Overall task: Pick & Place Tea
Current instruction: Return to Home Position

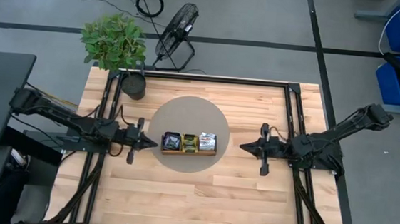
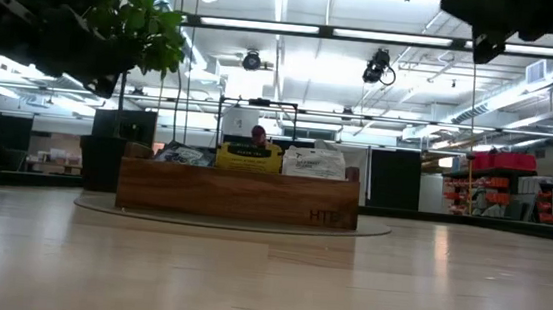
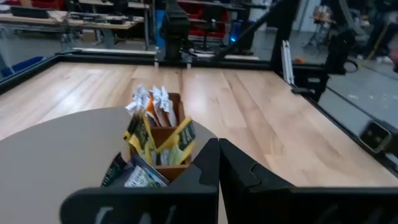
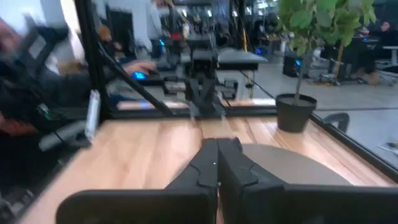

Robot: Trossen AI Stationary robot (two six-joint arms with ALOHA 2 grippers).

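The tea sachets stand upright in a long brown wooden tray on a round grey mat at the table's middle. Black ones are at its left end, yellow ones in the middle, white ones at its right end. The low view shows their tops above the tray's wall. My left gripper is shut just left of the tray, above the mat's edge, pointing at it. My right gripper is shut to the right of the mat. Neither holds anything.
A potted plant stands at the table's far left corner. Black frame rails run along the table's sides. A fan sits on the floor beyond the far edge. Bare wood lies near the front edge.
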